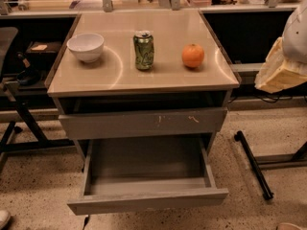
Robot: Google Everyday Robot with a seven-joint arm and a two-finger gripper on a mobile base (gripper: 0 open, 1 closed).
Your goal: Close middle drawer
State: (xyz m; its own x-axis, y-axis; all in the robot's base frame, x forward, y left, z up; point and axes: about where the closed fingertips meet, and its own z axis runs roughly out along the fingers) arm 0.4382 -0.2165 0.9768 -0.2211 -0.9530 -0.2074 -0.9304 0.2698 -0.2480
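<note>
The middle drawer (147,201) is a wide, shallow grey drawer with a plain flat front. It is pulled far out of the cabinet at the bottom of the camera view, and its grey tray interior (146,159) holds nothing. Above it is the taller grey drawer front (120,123) with pale scratch marks, which stands slightly out under a dark gap. My gripper (279,73), pale beige under a white arm, hangs at the right edge, level with the cabinet top. It is well right of the cabinet and touches nothing.
On the beige cabinet top (144,80) stand a white bowl (85,47), a green can (143,50) and an orange (193,55). A black chair frame (14,109) is at the left. A black stand leg (254,164) lies on the speckled floor at the right.
</note>
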